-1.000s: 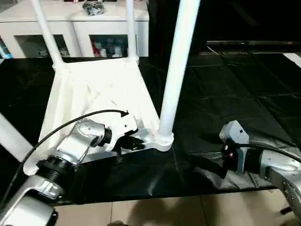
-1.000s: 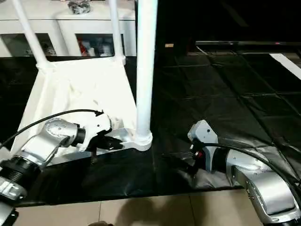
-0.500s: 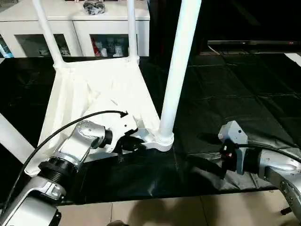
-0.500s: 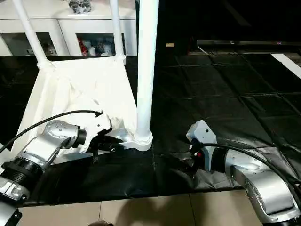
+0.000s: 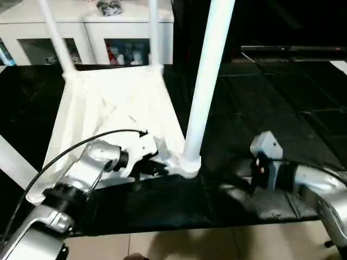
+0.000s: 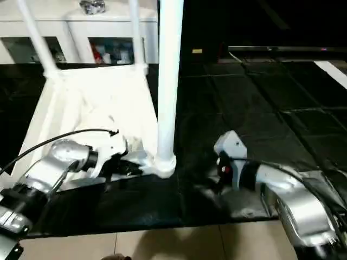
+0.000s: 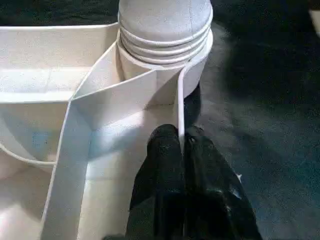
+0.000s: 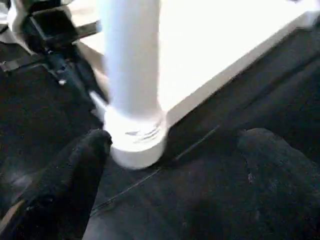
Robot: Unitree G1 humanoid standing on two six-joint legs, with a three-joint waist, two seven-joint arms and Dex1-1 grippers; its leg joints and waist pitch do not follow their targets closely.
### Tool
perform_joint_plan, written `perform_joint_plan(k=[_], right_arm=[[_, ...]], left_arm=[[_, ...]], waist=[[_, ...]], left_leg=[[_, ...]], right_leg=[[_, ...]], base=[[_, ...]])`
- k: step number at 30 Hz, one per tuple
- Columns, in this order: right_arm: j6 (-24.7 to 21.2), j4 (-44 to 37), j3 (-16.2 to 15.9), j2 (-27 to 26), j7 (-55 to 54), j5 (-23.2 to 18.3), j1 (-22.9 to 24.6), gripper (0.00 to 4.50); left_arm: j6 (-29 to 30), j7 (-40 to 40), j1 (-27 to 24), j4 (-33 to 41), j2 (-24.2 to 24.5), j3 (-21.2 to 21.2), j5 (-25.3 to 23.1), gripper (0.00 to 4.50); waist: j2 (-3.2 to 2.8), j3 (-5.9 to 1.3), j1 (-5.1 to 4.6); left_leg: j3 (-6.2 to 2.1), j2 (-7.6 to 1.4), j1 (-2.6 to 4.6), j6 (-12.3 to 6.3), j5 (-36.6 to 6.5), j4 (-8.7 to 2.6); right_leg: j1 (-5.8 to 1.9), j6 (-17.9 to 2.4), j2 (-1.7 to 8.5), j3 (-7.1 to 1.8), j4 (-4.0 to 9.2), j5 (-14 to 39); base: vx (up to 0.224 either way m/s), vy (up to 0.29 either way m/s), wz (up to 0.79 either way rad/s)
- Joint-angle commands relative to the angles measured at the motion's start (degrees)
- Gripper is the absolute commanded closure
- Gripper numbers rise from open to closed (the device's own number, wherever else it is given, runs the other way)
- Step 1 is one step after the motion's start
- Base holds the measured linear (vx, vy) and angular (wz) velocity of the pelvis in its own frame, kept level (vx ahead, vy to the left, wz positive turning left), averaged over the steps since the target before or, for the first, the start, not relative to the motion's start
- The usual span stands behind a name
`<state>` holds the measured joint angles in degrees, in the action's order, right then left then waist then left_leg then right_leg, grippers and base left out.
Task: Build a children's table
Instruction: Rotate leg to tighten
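The children's table lies upside down on a black mat, its white legs pointing up. The nearest leg stands in the corner socket closest to me. My left gripper is shut on the thin upright rim of the table top just beside that socket. My right gripper is open low over the mat, right of the same leg. One finger is close to the leg's ribbed base and the other finger stands farther off.
A white cabinet with glass doors stands behind the table. Other legs rise at the far left, far right and near left. The black mat ends at a tiled floor near me.
My right arm has moved left and a little up, bringing its open fingers closer to the near leg's base. The left gripper keeps its hold on the rim.
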<state>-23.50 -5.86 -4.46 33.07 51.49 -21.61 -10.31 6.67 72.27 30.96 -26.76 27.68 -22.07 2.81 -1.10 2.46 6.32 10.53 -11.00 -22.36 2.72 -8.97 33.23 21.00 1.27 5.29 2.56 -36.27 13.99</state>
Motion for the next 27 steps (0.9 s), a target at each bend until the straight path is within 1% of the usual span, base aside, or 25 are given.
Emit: perform_joint_plan(k=[1,2,3,4,5,6,7,9,11,12,14,15,16,17,19,20,21,22,23,24,25,26,27], right_arm=[[1.0,1.1,0.7,-0.7,5.0,-3.3,-1.5,0.00],[1.0,1.2,0.6,-0.6,5.4,-3.4,-1.5,0.00],[1.1,1.8,-0.7,0.0,8.5,-3.6,-2.1,0.00],[1.4,2.3,-1.6,0.3,10.1,-3.5,-2.4,0.00],[1.6,2.5,-1.8,0.4,10.4,-3.4,-2.5,0.00],[3.6,4.1,-3.3,0.4,11.6,-2.0,-3.4,0.00],[4.4,5.2,-4.0,0.1,12.2,-1.5,-4.1,0.00],[5.3,6.8,-4.7,-0.5,13.1,-1.2,-5.1,0.00],[5.8,9.0,-5.5,-1.6,15.0,-1.4,-6.5,0.00],[6.2,10.6,-6.1,-2.3,15.9,-1.1,-7.4,0.19],[6.8,13.3,-6.9,-3.5,17.5,-0.7,-8.9,0.38],[7.1,15.0,-7.4,-4.3,18.2,-0.5,-9.8,0.38],[7.9,17.2,-8.3,-4.8,19.5,-0.1,-10.8,0.50],[8.0,17.4,-8.4,-4.8,19.6,0.0,-10.9,0.50],[9.2,19.1,-9.6,-5.1,20.6,0.6,-11.8,0.77],[9.4,19.7,-10.1,-5.4,21.2,0.8,-12.2,0.77],[9.6,20.1,-10.5,-5.6,21.6,1.0,-12.5,0.87],[9.6,20.3,-10.7,-5.7,21.8,1.2,-12.6,0.87],[9.9,21.2,-11.1,-6.2,22.5,1.7,-13.1,0.96],[10.1,21.9,-11.2,-6.5,22.8,2.0,-13.5,1.11],[10.1,22.5,-11.5,-6.7,23.2,2.3,-13.8,1.11],[10.5,23.4,-11.7,-6.9,23.5,2.6,-14.1,1.24],[10.9,24.3,-11.9,-7.2,23.8,2.9,-14.4,1.24]], left_arm=[[-2.3,5.6,-1.3,1.9,-0.4,-4.8,0.1,4.47],[-2.6,5.8,-1.3,1.9,-0.3,-5.0,0.0,4.47],[-4.3,6.9,-1.2,1.8,0.3,-6.0,-0.9,4.47],[-5.3,7.4,-1.0,1.5,0.5,-6.3,-1.5,4.47],[-5.5,7.6,-1.0,1.5,0.6,-6.4,-1.6,4.47],[-7.0,8.4,-0.7,1.1,0.8,-6.7,-2.4,4.47],[-7.5,8.7,-0.6,1.0,0.9,-6.9,-2.8,4.47],[-8.0,9.2,-0.5,1.2,1.0,-7.0,-3.1,4.47],[-7.8,10.3,-0.6,2.0,1.1,-7.1,-2.7,4.47],[-7.6,10.7,-0.6,2.5,1.1,-7.1,-2.5,4.50],[-7.5,11.2,-0.6,3.0,1.1,-7.3,-2.3,4.50],[-7.6,11.2,-0.6,3.1,1.0,-7.5,-2.4,4.50],[-7.9,11.1,-0.5,2.7,0.8,-7.5,-2.7,4.50],[-7.9,11.1,-0.5,2.7,0.8,-7.5,-2.7,4.50],[-8.4,10.9,-0.2,2.0,0.7,-7.5,-3.2,4.50],[-8.5,10.8,0.0,1.7,0.7,-7.5,-3.5,4.50],[-8.5,10.7,0.1,1.4,0.7,-7.5,-3.7,4.50],[-8.6,10.6,0.2,1.3,0.7,-7.5,-3.8,4.50],[-8.8,10.3,0.4,0.8,0.7,-7.5,-4.2,4.50],[-8.8,10.2,0.6,0.6,0.7,-7.5,-4.3,4.50],[-8.8,10.2,0.7,0.4,0.7,-7.4,-4.4,4.50],[-8.8,10.2,0.8,0.3,0.6,-7.4,-4.5,4.50],[-8.7,10.2,0.8,0.3,0.6,-7.3,-4.5,4.50]], waist=[[0.84,-3.37,-0.09],[0.72,-3.38,0.03],[0.86,-3.35,0.17],[0.83,-3.35,0.62],[0.77,-3.37,0.75],[0.78,-3.41,0.94],[0.93,-3.39,1.05],[0.93,-3.35,1.24],[0.85,-3.39,1.35],[0.82,-3.44,1.36],[0.90,-3.51,1.18],[0.83,-3.55,1.11],[0.95,-3.58,1.19],[0.94,-3.57,1.10],[0.85,-3.65,1.40],[0.82,-3.71,1.43],[0.91,-3.70,1.35],[0.87,-3.64,1.42],[0.86,-3.65,1.42],[0.86,-3.63,1.40],[0.88,-3.65,1.42],[0.83,-3.56,1.43],[0.84,-3.59,1.42]], left_leg=[[-0.59,-2.25,1.45,-2.13,-11.0,-3.36],[-0.55,-2.28,1.49,-2.24,-10.8,-3.33],[-0.51,-2.32,1.60,-2.39,-10.7,-3.35],[-0.51,-2.42,1.59,-2.48,-10.6,-3.38],[-0.51,-2.46,1.63,-2.29,-10.4,-3.37],[-0.57,-2.45,1.56,-1.97,-10.5,-3.40],[-0.50,-2.41,1.62,-1.55,-11.1,-3.45],[-0.47,-2.43,1.75,-1.09,-11.9,-3.49],[-0.50,-2.43,1.74,-0.80,-12.0,-3.54],[-0.51,-2.44,1.68,-0.73,-12.1,-3.53],[-0.53,-2.32,1.47,-0.82,-11.7,-3.49],[-0.48,-2.31,1.54,-0.88,-11.7,-3.41],[-0.43,-2.35,1.66,-0.95,-11.6,-3.39],[-0.45,-2.32,1.55,-0.97,-11.5,-3.37],[-0.42,-2.38,1.67,-1.10,-10.7,-3.32],[-0.43,-2.37,1.68,-1.15,-10.3,-3.29],[-0.40,-2.31,1.57,-1.31,-10.0,-3.28],[-0.38,-2.31,1.57,-1.44,-10.4,-3.28],[-0.37,-2.32,1.60,-1.43,-10.6,-3.26],[-0.39,-2.36,1.61,-1.24,-10.9,-3.34],[-0.37,-2.34,1.64,-1.17,-11.1,-3.32],[-0.40,-2.39,1.66,-0.93,-11.7,-3.42],[-0.43,-2.42,1.68,-0.66,-12.1,-3.44]], right_leg=[[-1.47,-13.4,2.98,-2.00,4.37,1.7],[-1.42,-13.4,2.93,-2.01,4.28,1.5],[-1.31,-13.5,2.88,-2.00,4.32,1.5],[-1.34,-13.5,2.92,-1.97,4.31,1.8],[-1.32,-13.4,2.91,-1.97,4.20,1.6],[-1.31,-13.4,3.02,-1.90,4.17,1.8],[-1.26,-13.3,3.07,-1.90,4.21,2.6],[-1.14,-13.2,3.17,-2.01,4.32,4.1],[-1.15,-13.2,3.14,-1.98,4.23,4.2],[-1.16,-13.3,3.20,-1.98,4.23,4.0],[-1.28,-13.6,3.09,-1.86,4.04,3.1],[-1.17,-13.9,3.09,-1.86,4.02,2.8],[-1.15,-14.1,3.03,-1.85,4.03,2.4],[-1.17,-14.3,3.07,-1.84,3.91,2.3],[-1.21,-14.4,3.03,-1.87,3.86,1.4],[-1.23,-14.4,2.96,-1.83,3.78,0.7],[-1.27,-14.5,2.87,-1.80,3.69,0.0],[-1.25,-14.4,2.94,-1.81,3.76,0.3],[-1.23,-14.4,2.96,-1.81,3.78,0.6],[-1.18,-14.4,2.97,-1.81,3.82,1.3],[-1.16,-14.4,3.00,-1.82,3.83,1.5],[-1.13,-14.4,3.07,-1.84,3.97,2.5],[-1.10,-14.5,3.12,-1.83,3.93,3.0]], base=[[0.000,0.000,0.00],[0.000,0.000,0.00],[0.000,0.000,0.00],[0.000,0.000,0.00],[0.000,0.000,0.00],[0.000,0.000,0.00],[0.000,0.000,0.00],[0.000,0.000,0.00],[0.000,0.000,0.00],[0.000,0.000,0.00],[0.000,0.000,0.00],[0.000,0.000,0.00],[0.000,0.000,0.00],[0.000,0.000,0.00],[0.000,0.000,0.00],[0.000,0.000,0.00],[0.000,0.000,0.00],[0.000,0.000,0.00],[0.000,0.000,0.00],[0.000,0.000,0.00],[0.000,0.000,0.00],[0.000,0.000,0.00],[0.000,0.000,0.00]])
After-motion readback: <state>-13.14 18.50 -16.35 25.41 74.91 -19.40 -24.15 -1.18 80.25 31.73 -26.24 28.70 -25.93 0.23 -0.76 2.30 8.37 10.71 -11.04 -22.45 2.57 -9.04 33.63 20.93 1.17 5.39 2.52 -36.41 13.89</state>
